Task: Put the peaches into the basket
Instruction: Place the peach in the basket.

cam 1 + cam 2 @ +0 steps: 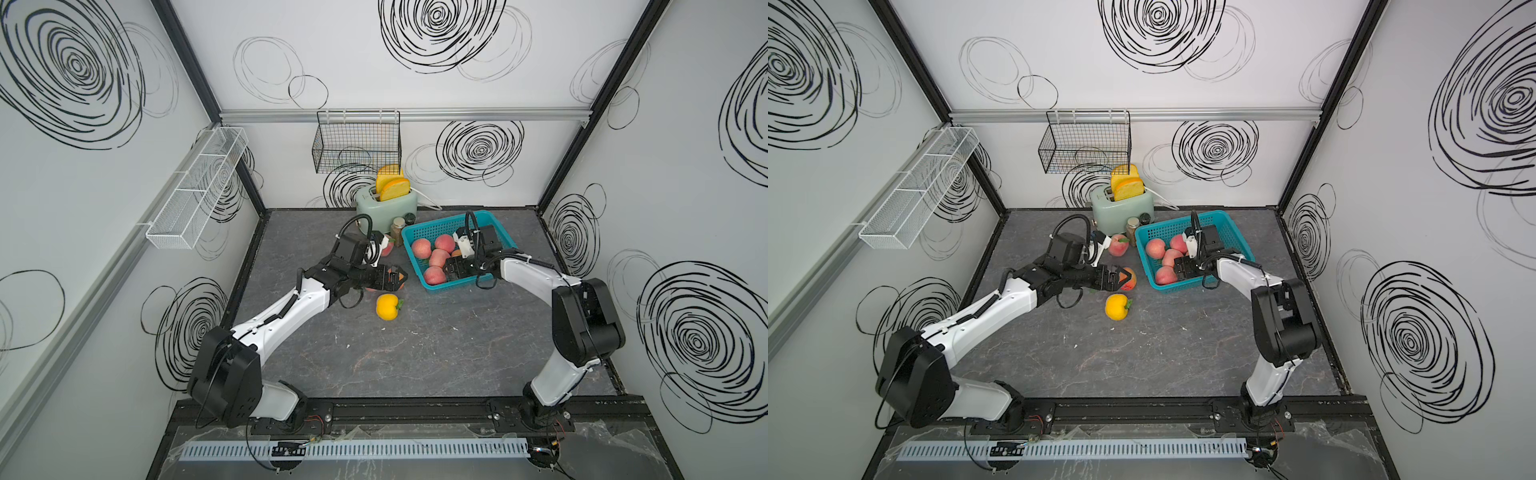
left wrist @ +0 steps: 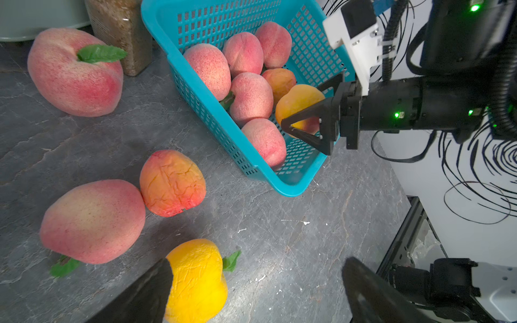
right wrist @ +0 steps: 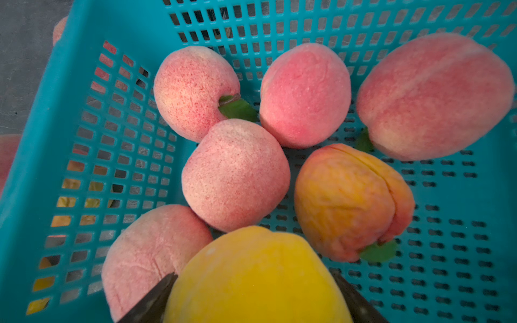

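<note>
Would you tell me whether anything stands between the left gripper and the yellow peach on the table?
Nothing visible does: the open left gripper hangs right by the yellow peach; the orange-red peach lies beside, not between.

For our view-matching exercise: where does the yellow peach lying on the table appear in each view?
Top view: yellow peach near picture centre.
Top view: near centre again.
Left wrist: nearest the camera.
Right wrist: not clearly seen.
Shared landmark: teal basket.

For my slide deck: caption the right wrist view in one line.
Yellow peach between the fingers, over six more peaches lying in the teal basket.
</note>
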